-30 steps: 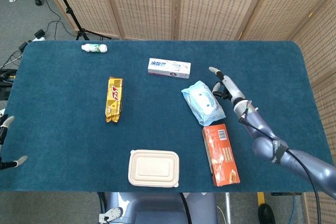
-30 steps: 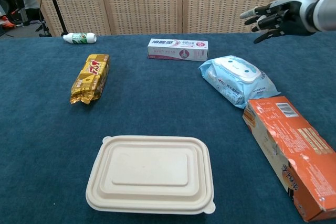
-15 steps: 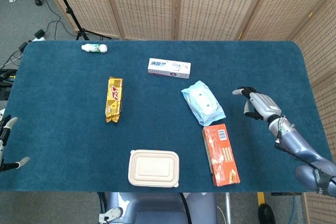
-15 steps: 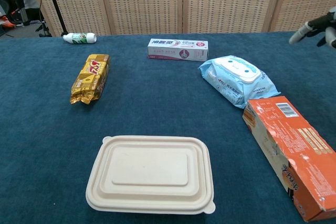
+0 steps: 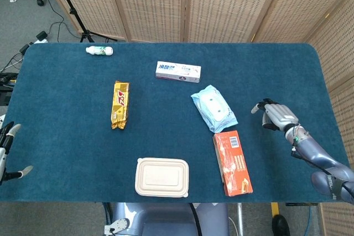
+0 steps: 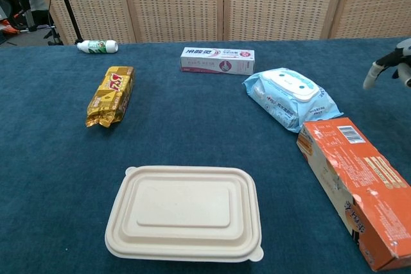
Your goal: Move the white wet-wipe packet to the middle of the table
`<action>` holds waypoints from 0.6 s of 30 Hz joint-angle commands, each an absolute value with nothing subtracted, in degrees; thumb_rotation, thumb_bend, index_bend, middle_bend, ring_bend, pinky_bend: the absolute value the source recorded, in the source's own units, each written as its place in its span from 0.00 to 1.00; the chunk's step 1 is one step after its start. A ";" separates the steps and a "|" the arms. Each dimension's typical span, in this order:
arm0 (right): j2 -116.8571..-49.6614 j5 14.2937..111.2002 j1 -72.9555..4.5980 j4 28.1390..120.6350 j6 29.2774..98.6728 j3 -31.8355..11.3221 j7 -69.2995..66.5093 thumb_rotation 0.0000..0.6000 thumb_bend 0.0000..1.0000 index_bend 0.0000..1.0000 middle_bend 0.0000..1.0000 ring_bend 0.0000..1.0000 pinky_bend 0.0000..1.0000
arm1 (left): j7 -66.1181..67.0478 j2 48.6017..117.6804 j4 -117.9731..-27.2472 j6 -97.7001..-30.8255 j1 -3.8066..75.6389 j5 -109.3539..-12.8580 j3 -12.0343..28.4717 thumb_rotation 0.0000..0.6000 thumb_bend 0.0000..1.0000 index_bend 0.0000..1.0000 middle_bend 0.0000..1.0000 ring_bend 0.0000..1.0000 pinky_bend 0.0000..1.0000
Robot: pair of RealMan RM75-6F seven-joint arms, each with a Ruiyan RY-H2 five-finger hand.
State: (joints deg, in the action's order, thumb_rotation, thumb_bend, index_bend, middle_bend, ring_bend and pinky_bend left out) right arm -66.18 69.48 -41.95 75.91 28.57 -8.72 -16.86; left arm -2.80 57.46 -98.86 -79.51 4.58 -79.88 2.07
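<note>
The soft white-and-pale-blue wet-wipe packet (image 5: 214, 108) is lying untouched right of centre on the blue cloth surface (image 5: 66, 103), beside the orange carton (image 5: 232, 162). The right robot hand (image 5: 275, 115) is hovering well apart, fingers loosely spread, holding nothing. The grasp looks not yet begun; next it needs to reach over and grip the packet.

Right hand (image 5: 278, 116) pulled back from the wet-wipe packet (image 5: 214, 108): a second ago it sat just right of the packet's upper edge near frame centre-right in the head view, now it's well apart, out toward the right edge of the frame and lower. Its forearm still crosses the lower right of the frame diagonally, now further right. In the chest view the hand has dropped from the upper right corner to the right edge (image 6: 392, 68), mostly cut off, one finger showing. Left hand (image 5: 6, 153) at the lower-left edge of the head view has barely moved.
</note>
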 commanded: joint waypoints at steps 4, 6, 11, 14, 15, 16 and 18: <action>-71.09 68.49 -45.23 74.67 25.58 -8.30 -14.33 1.00 1.00 0.32 0.21 0.06 0.13 | -2.85 57.50 -98.67 -79.02 4.80 -79.42 2.19 1.00 0.00 0.00 0.00 0.00 0.00; -72.10 67.20 -45.95 74.28 24.83 -8.32 -13.78 1.00 1.00 0.32 0.22 0.06 0.13 | -3.01 57.46 -98.62 -79.06 4.77 -79.36 2.22 1.00 0.00 0.00 0.00 0.00 0.00; -74.05 63.76 -47.70 75.14 24.17 -9.56 -13.50 1.00 1.00 0.32 0.22 0.06 0.13 | -3.33 57.36 -98.50 -78.78 4.88 -79.11 2.29 1.00 0.00 0.00 0.00 0.00 0.00; -75.04 62.09 -48.81 75.58 24.19 -10.20 -13.01 1.00 1.00 0.33 0.22 0.07 0.13 | -3.55 57.28 -98.51 -78.81 4.87 -79.25 2.25 1.00 0.00 0.00 0.00 0.00 0.00; -75.24 61.53 -49.13 75.64 24.11 -10.25 -12.77 1.00 1.00 0.32 0.22 0.07 0.13 | -3.58 57.26 -98.50 -78.82 4.86 -79.28 2.24 1.00 0.00 0.00 0.00 0.00 0.00; -75.47 61.00 -49.45 75.81 24.08 -10.34 -12.55 1.00 1.00 0.32 0.22 0.07 0.13 | -3.63 57.24 -98.48 -78.83 4.85 -79.30 2.22 1.00 0.00 0.00 0.00 0.00 0.00; -76.00 60.09 -50.07 76.10 24.25 -10.41 -11.91 1.00 1.00 0.32 0.22 0.07 0.13 | -3.82 57.20 -98.45 -78.84 4.84 -79.32 2.21 1.00 0.00 0.00 0.00 0.00 0.00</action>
State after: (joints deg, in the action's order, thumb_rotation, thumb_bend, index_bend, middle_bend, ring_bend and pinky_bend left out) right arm -75.65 60.49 -49.79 75.87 24.20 -10.28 -12.27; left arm -3.79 57.21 -98.46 -78.83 4.84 -79.31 2.21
